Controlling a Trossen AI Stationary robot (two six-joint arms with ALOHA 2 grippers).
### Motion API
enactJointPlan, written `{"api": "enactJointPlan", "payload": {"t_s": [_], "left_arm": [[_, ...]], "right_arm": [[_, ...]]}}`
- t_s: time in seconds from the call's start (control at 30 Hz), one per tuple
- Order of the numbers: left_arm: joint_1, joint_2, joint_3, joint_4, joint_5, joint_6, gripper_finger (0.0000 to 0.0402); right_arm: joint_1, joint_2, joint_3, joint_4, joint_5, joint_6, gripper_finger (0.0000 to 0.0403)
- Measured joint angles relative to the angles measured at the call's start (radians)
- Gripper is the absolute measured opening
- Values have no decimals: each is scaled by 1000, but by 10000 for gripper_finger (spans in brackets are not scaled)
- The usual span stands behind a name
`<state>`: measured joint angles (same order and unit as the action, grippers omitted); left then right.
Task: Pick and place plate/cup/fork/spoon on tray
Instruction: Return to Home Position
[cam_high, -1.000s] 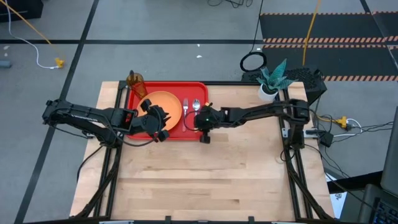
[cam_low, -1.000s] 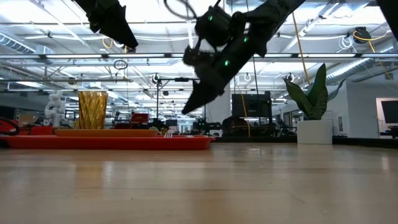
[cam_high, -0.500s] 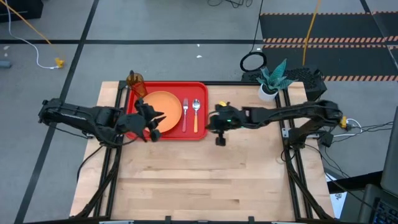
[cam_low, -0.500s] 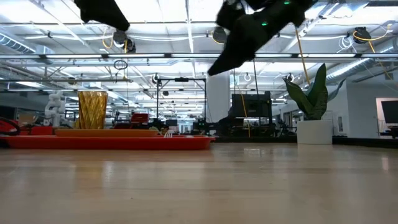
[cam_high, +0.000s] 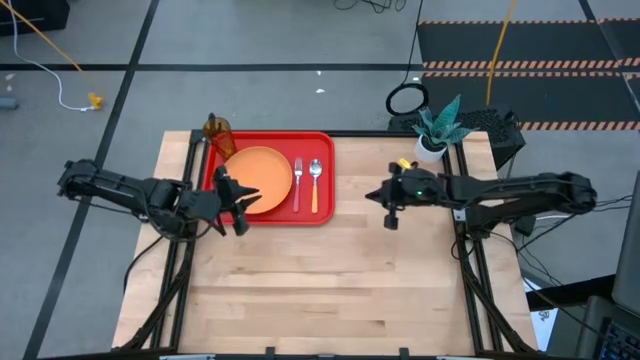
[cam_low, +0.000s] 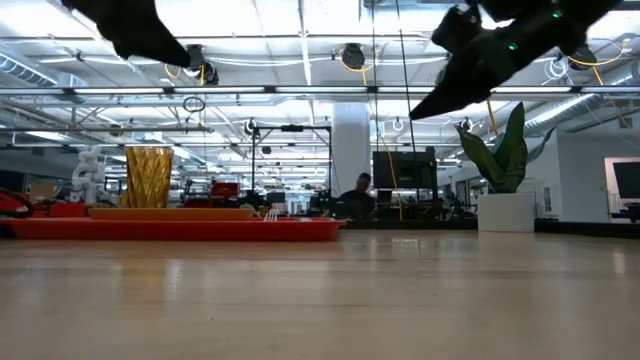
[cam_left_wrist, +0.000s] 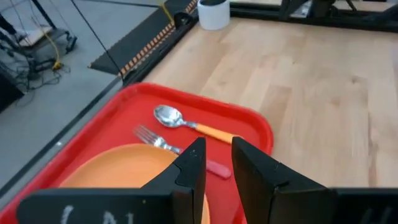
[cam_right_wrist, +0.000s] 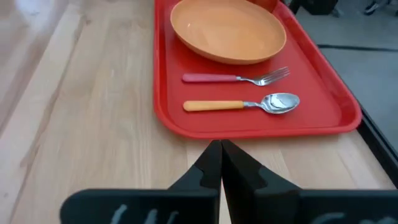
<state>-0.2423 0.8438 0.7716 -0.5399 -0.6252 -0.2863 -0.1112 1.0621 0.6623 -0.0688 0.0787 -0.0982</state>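
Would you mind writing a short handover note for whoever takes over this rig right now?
Left gripper: empty, fingers slightly apart, at the tray's left edge, beside the plate.
Right gripper: shut, empty, over bare table to the right of the tray.
On the tray: plate, then fork, then spoon, side by side.
Cup: upright at the tray's far-left corner; whether it stands inside the rim cannot be told.
Done: plate, fork, spoon placed.
Left: check the cup and move it onto the tray if needed.
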Motion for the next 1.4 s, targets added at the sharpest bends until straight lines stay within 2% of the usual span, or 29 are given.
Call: {"api": "enactJointPlan", "payload": {"t_s": [0.13, 0.3, 0.6, 0.7, 0.8, 0.87, 1.2, 1.4], "left_arm": [[-1, -49, -84, 88, 57, 15, 81], [-1, -102, -177, 234, 129, 114, 81], [1, -154, -294, 384, 155, 184, 80], [1, -170, -323, 393, 153, 180, 62], [1, -177, -353, 457, 149, 194, 26], [1, -179, -365, 489, 149, 207, 8], [1, -179, -370, 512, 150, 205, 7], [1, -179, -370, 516, 151, 208, 3]], "right_arm": [[0, -83, -94, 65, -1, -6, 0], [0, -169, -211, 135, -2, -19, 0], [0, -317, -361, 172, -4, -18, 0], [1, -364, -401, 187, -4, -16, 0], [1, -405, -449, 228, -4, -10, 0], [1, -429, -481, 262, -4, 1, 0], [2, -533, -562, 279, -31, 20, 0], [2, -639, -617, 296, -30, 18, 0]]}}
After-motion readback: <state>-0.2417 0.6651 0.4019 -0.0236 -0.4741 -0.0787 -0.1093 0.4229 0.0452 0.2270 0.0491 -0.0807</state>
